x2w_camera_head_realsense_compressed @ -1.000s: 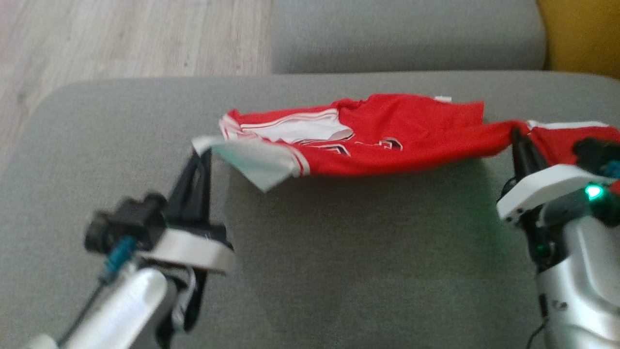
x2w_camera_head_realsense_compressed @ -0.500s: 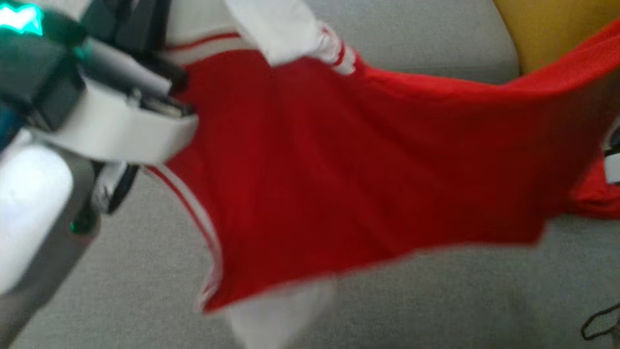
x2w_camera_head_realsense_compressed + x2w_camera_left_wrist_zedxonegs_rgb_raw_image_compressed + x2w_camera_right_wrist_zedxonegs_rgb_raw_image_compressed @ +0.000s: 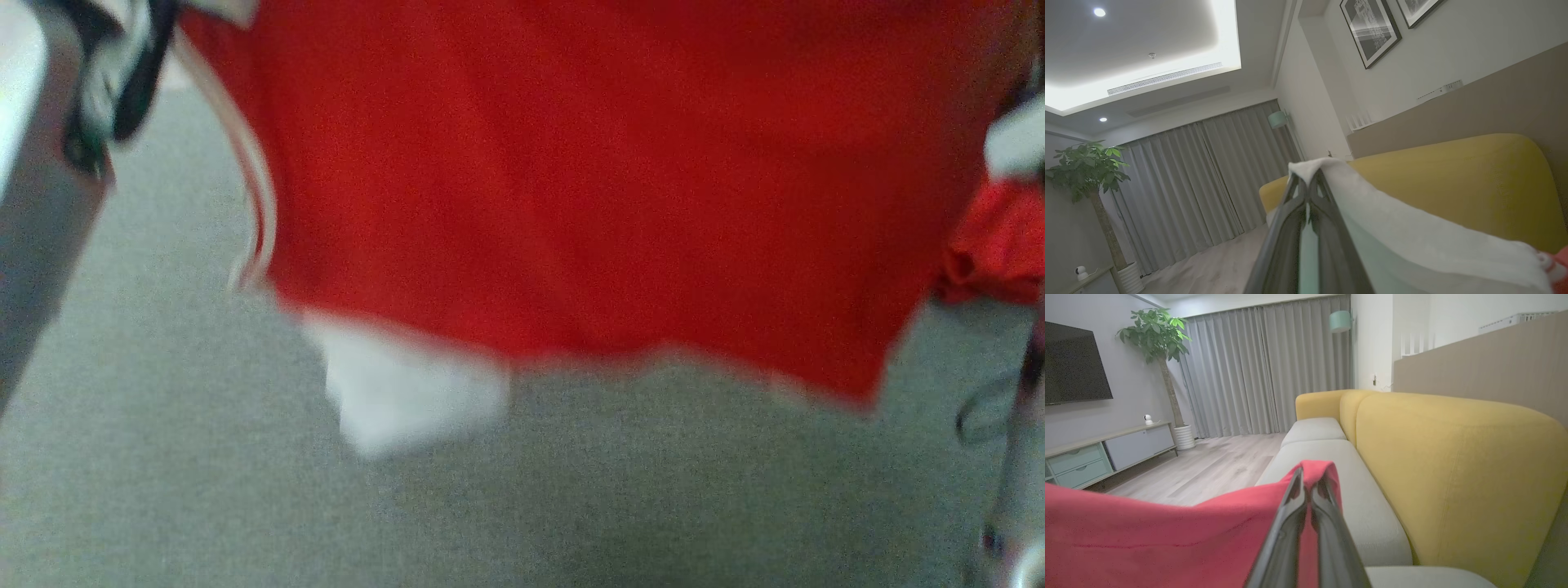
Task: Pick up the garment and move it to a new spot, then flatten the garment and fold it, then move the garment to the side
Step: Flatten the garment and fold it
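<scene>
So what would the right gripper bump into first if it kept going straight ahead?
Apart from the red garment pinched in its jaws, the right gripper seems aimed low along the grey sofa seat, so probably that cushion first, though depth is hard to judge.

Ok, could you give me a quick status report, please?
Left gripper, right gripper both shut on garment. Garment hanging above grey cushion. No obstruction seen.
</scene>
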